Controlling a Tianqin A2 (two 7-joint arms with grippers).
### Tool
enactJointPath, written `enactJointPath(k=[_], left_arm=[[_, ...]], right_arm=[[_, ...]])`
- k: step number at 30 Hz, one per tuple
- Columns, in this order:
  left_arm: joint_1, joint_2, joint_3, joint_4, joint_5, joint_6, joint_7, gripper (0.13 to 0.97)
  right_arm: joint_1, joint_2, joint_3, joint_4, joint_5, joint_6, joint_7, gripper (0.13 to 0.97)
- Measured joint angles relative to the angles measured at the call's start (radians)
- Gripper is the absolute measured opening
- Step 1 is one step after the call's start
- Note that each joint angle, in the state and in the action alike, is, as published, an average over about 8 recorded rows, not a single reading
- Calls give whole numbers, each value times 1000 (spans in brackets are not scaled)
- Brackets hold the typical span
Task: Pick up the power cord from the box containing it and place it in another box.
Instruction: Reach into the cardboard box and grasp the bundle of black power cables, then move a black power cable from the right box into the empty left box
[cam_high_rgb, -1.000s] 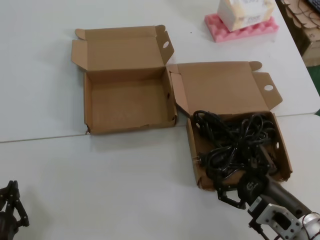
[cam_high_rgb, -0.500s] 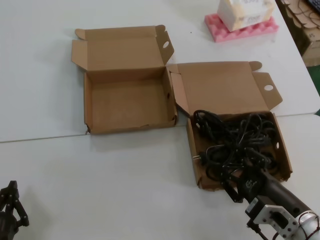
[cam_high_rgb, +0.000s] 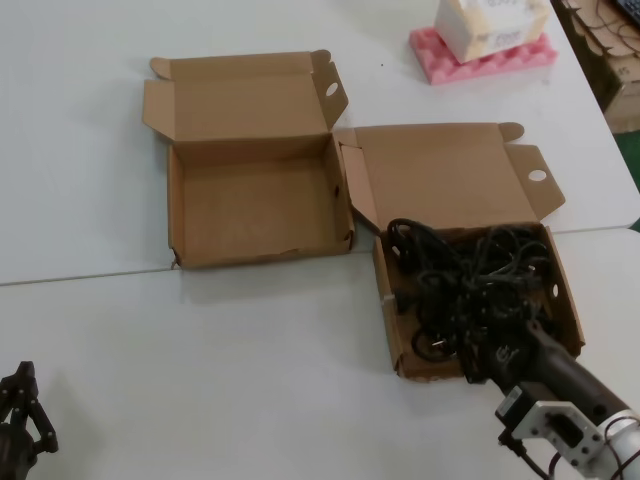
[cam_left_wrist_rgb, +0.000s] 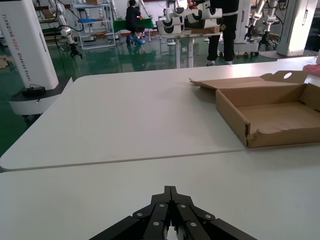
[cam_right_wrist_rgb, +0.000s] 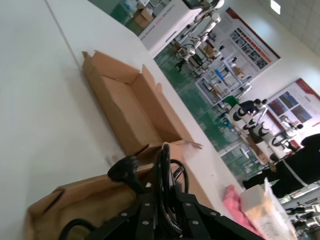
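The power cord (cam_high_rgb: 462, 290) lies in a black tangle inside the box containing it (cam_high_rgb: 440, 175), on the right with its lid folded back. My right gripper (cam_high_rgb: 478, 348) reaches down into the near part of the tangle. In the right wrist view its jaws (cam_right_wrist_rgb: 165, 200) are shut on loops of the cord (cam_right_wrist_rgb: 164, 165), with a plug (cam_right_wrist_rgb: 125, 170) beside them. Another box (cam_high_rgb: 255, 210) stands empty to the left, with a nicked front wall. It also shows in the left wrist view (cam_left_wrist_rgb: 272, 117) and the right wrist view (cam_right_wrist_rgb: 130, 107). My left gripper (cam_high_rgb: 18, 405) is parked at the near left, shut and empty (cam_left_wrist_rgb: 170, 190).
A pink foam pad with a white box (cam_high_rgb: 480, 45) sits at the far right of the table, also in the right wrist view (cam_right_wrist_rgb: 240, 205). Brown cartons (cam_high_rgb: 600, 40) stand beyond the right edge. A seam (cam_high_rgb: 200, 268) crosses the white table in front of the empty box.
My right gripper has moved forward from the box's front edge into the cords and its jaws have gone from open to shut on them. The tangle has shifted a little. The left arm is still.
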Motion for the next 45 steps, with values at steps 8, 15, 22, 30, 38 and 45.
enactJointPath(k=[8,15,22,30,38,45], left_arm=[[0,0,0,0,0,0,0,163],[0,0,0,0,0,0,0,163],[0,0,0,0,0,0,0,163],[0,0,0,0,0,0,0,163],[0,0,0,0,0,0,0,163],[0,0,0,0,0,0,0,163]], right_arm=[[-31,10,87,73,-19,-37,0,198],[-46,1,179,183,-50,-85,0,197],[67,-58,148,226,-117,-85,0,196],[322,-233,-86,-8,-203,9,0,196],[519,-449,-286,-381,-216,100,0,195],[625,-585,-402,-702,-226,212,0,195]])
